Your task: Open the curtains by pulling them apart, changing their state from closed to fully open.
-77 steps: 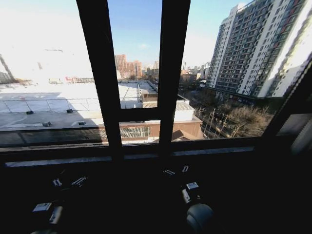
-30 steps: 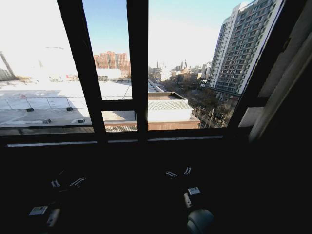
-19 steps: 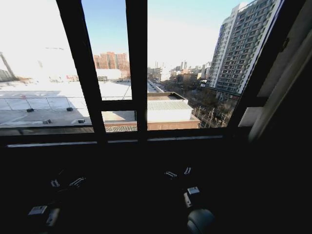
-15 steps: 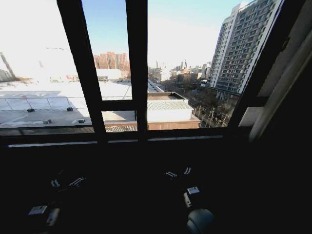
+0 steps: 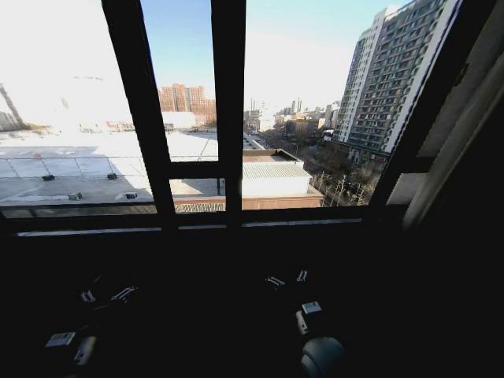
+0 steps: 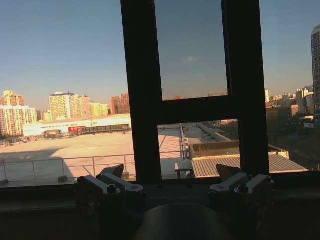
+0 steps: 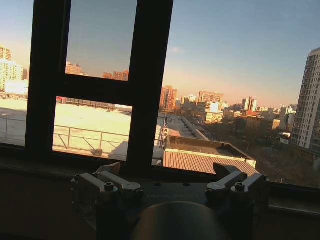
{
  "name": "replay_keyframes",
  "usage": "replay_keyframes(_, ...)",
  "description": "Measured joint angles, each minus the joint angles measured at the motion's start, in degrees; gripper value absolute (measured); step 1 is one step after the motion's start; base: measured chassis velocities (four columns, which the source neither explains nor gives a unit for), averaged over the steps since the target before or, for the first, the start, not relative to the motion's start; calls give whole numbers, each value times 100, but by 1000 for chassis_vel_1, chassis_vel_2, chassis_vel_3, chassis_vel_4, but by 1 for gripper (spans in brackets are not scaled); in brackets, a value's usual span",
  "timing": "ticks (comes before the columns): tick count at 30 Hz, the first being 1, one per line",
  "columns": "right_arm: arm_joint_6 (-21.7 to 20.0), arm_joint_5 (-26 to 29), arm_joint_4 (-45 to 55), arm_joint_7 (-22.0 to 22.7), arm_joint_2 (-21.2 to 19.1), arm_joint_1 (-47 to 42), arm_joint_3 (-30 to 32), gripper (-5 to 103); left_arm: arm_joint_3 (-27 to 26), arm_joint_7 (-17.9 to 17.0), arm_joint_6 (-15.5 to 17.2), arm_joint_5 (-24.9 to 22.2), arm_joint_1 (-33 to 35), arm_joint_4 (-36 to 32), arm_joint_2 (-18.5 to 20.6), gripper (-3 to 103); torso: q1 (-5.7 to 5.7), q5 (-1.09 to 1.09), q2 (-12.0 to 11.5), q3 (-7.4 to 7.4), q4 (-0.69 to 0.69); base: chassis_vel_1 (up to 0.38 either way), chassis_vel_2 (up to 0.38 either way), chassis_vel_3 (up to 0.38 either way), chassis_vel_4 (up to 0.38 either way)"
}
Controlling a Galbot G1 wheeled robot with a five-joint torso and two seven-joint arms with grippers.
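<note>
No white fabric hangs across the glass; the curtains are out of view. A pale slanted band (image 5: 461, 130) runs along the window's right edge, and I cannot tell whether it is fabric. Dark window frame bars (image 5: 228, 110) stand in front of me. My left gripper (image 5: 106, 294) and right gripper (image 5: 288, 278) are held low in the shadow below the sill. The left wrist view has the left gripper (image 6: 172, 175) open with nothing between its fingers. My right gripper (image 7: 167, 172) is likewise open and empty in the right wrist view, facing the frame bars (image 7: 150, 80).
A dark sill (image 5: 236, 228) runs across below the glass, with a dark wall under it. Beyond the window are rooftops and a tall apartment block (image 5: 394, 71). A dark wall area (image 5: 472, 260) closes off the right side.
The whole head picture has shifted: the frame bars slid left since 2.6 s ago, then slightly right in the last half second, so the camera moved. Both grippers stay low and open.
</note>
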Motion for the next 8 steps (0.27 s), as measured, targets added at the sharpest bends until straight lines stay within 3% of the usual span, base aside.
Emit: replay_keyframes(8,-36,-1,22,10,15,-32,-4,100,2,0,-24,-5,2,19,6,100,0,-2,0,-1,0,0,0,0,0)
